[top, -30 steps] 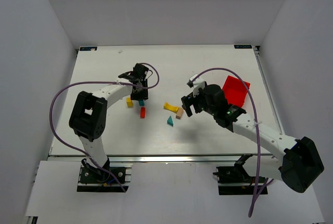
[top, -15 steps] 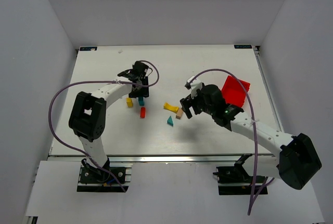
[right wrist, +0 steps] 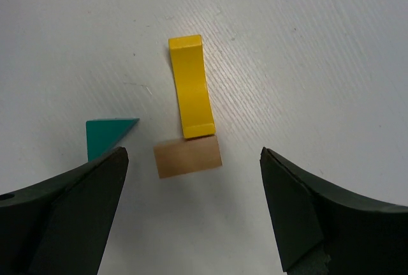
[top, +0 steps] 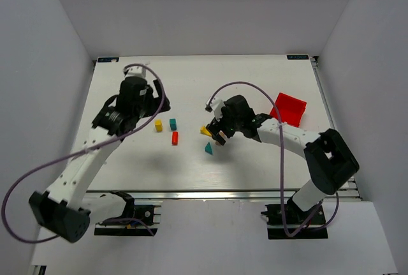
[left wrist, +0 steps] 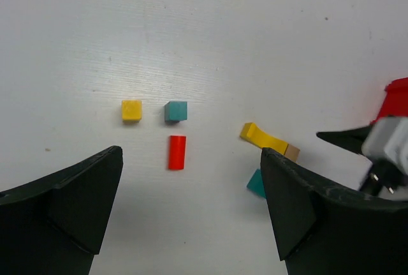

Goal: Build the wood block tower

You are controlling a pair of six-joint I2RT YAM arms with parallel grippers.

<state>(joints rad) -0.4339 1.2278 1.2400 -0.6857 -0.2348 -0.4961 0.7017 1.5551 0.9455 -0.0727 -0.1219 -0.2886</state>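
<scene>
- The right gripper is held wide and empty over the small tan wooden cube, touched by the yellow wooden arch.
- The left gripper is held wide, empty.

You see the left cube and the right cube side by side on the table, the long block just before the right one. Further right the arch touches a third cube with one end, the triangle lies near before them, and the bin stands behind at the right.
</scene>
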